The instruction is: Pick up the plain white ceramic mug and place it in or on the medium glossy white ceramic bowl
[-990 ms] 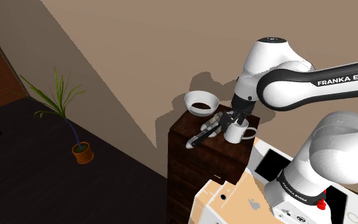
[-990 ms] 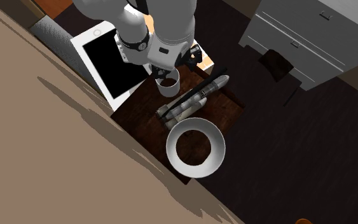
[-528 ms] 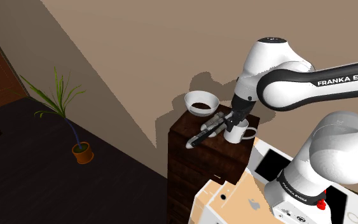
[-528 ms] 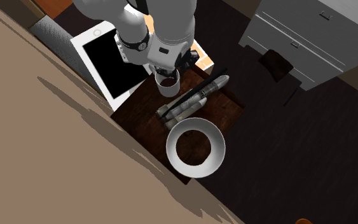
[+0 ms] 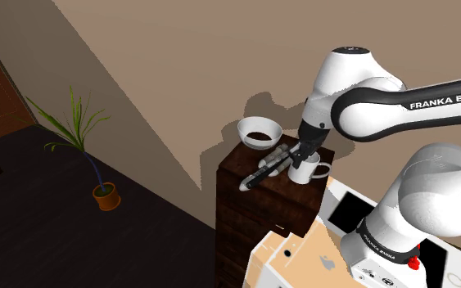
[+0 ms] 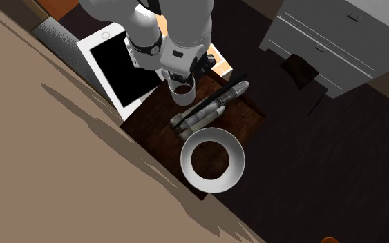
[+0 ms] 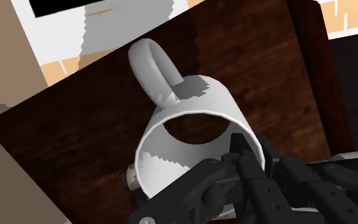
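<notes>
Looks early in the task: tool at the mug, no lift yet. Finds the mug upright on the counter, handle toward 3 o'clock in the shoulder view. Puts the tool right at the rim, at 12 o'clock of the mug there; in the wrist view sets it against the mug's wall on the side opposite the handle. Cannot tell whether clamped on that wall or merely standing at it. Leaves the lift, the carry and the setting down to do. Places the bowl on the same counter, at 10 o'clock of the mug in the shoulder view and at 5 o'clock in the second exterior view, with a grey bundle lying between.
</notes>
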